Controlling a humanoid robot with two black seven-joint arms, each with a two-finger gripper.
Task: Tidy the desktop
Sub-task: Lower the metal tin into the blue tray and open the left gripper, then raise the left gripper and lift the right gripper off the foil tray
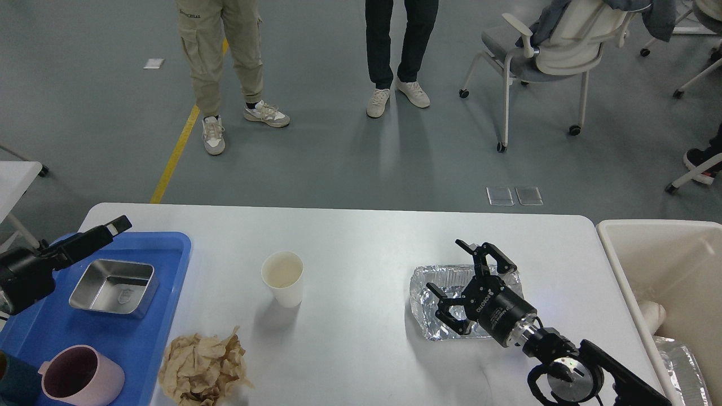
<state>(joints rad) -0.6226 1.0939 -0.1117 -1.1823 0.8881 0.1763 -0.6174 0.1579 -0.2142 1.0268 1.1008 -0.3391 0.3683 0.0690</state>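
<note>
- Right arm (564, 366): matte black, ending in a cylindrical wrist with white lettering and a silver ring behind it.
- Right gripper (469, 282): two black linked fingers, angular and skeletal.
- Looped black cable by a round silver joint cap.
- Left arm (25, 270): black; left gripper (110, 228) slim, dark, with a pale tip.

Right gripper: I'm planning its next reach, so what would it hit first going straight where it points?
Probably the foil tray: the open right gripper points at it, though depth is unclear.
</note>
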